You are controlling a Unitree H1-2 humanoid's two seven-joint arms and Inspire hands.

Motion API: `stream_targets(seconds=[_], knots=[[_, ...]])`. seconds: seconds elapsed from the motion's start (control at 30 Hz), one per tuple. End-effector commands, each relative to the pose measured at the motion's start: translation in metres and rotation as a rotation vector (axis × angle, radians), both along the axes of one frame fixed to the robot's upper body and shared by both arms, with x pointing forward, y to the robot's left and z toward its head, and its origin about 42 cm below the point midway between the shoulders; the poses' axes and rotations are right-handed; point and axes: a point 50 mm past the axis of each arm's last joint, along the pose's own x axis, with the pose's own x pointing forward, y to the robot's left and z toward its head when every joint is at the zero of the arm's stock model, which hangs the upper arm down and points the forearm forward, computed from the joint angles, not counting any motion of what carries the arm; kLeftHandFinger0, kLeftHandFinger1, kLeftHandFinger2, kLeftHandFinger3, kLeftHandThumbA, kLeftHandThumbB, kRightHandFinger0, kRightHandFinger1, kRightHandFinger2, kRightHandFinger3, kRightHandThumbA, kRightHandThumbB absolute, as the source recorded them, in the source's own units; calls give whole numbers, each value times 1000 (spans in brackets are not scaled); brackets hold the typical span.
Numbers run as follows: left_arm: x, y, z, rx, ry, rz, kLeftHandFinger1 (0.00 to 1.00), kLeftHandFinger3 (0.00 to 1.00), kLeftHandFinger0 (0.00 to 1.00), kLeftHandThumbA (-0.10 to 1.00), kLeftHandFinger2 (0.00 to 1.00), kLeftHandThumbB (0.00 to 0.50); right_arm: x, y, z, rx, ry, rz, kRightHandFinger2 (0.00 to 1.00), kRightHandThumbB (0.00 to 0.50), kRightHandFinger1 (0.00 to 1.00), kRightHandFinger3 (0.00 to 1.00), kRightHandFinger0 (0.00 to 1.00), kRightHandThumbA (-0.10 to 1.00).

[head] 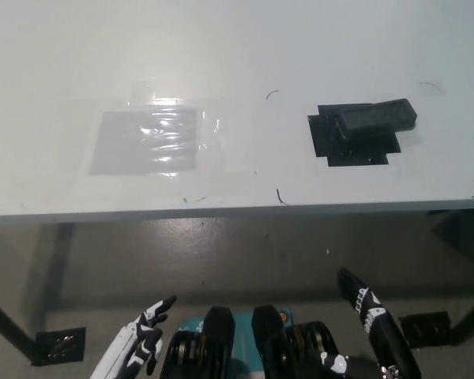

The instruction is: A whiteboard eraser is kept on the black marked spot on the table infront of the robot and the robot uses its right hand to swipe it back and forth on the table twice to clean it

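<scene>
Desk (237, 47): white top, fills upper half of the view; a few thin dark scribble marks on it, no legible writing or brand anywhere. Floor (221, 253) below its front edge: grey-brown, worn. Clear plastic sheet (150, 140) lies flat on the desk, well left of the black marked spot (355, 142), glare on it. Whiteboard eraser (375, 117), dark, rests on the spot's upper right, overhanging its right edge. Right robot hand (371, 320), black, below the desk edge, holding nothing, fingers extended. Left robot hand (142, 347), white, low at far left, fingers spread, empty.
</scene>
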Motion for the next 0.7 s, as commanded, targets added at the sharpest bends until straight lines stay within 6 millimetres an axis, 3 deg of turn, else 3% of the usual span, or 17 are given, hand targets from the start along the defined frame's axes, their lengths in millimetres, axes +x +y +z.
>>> stream_targets(seconds=[0.0,0.07,0.1,0.13,0.2,0.23,0.3,0.33,0.37,0.4,0.43,0.47,0.5,0.57,0.6,0.63,0.67], knots=[[6,3,9,5,-8,-42,1000,1000,1000,976,1000,500,3,1,12,20,-87,16,1000,310,1000,1000,1000,1000],[7,4,11,16,3,-57,1000,1000,1000,873,1000,500,3,1,11,12,-93,19,1000,307,1000,1000,1000,1000],[7,4,13,26,18,-63,1000,1000,1000,707,1000,500,3,0,11,8,-93,18,1000,317,1000,1000,1000,1000],[7,4,14,31,29,-65,1000,1000,1000,465,1000,500,3,0,11,6,-92,16,1000,319,1000,1000,1000,1000],[9,3,19,40,36,-87,1000,1000,1000,171,1000,500,3,0,11,-6,-99,14,1000,326,1000,1000,1000,1000],[9,2,20,47,34,-100,1000,1000,1000,112,1000,500,3,1,11,-9,-97,12,1000,336,1000,1000,1000,1000],[10,1,23,60,40,-116,1000,1000,1000,210,1000,500,3,1,12,-8,-100,11,1000,334,1000,1000,1000,1000],[10,2,24,42,60,-119,1000,1000,1000,406,1000,500,4,1,12,-6,-106,13,1000,322,1000,1000,1000,1000],[11,1,24,26,64,-119,1000,675,1000,590,1000,494,4,1,12,-6,-109,13,1000,312,1000,1000,1000,1000],[13,2,24,-2,54,-113,1000,458,1000,696,1000,444,4,1,12,-5,-104,9,1000,321,1000,1000,1000,1000],[14,3,23,-17,50,-113,1000,204,1000,791,1000,433,5,1,12,-4,-102,7,1000,330,1000,1000,1000,1000],[15,4,23,-24,50,-117,1000,138,1000,854,1000,408,5,1,13,-4,-101,6,1000,332,1000,1000,1000,1000],[17,6,24,-30,59,-118,1000,206,1000,922,1000,370,5,1,13,0,-99,4,1000,330,1000,1000,1000,1000],[18,6,24,-60,83,-121,1000,546,1000,898,1000,330,5,1,13,5,-100,6,1000,325,1000,1000,1000,1000],[19,6,24,-77,95,-124,1000,640,1000,896,1000,319,5,1,14,5,-102,7,1000,324,1000,1000,1000,1000],[19,5,23,-100,117,-116,1000,945,1000,904,1000,366,5,1,14,1,-104,8,1000,322,1000,1000,1000,1000],[19,5,23,-100,117,-116,1000,945,1000,904,1000,366,5,1,14,1,-104,8,1000,322,1000,1000,1000,1000]])
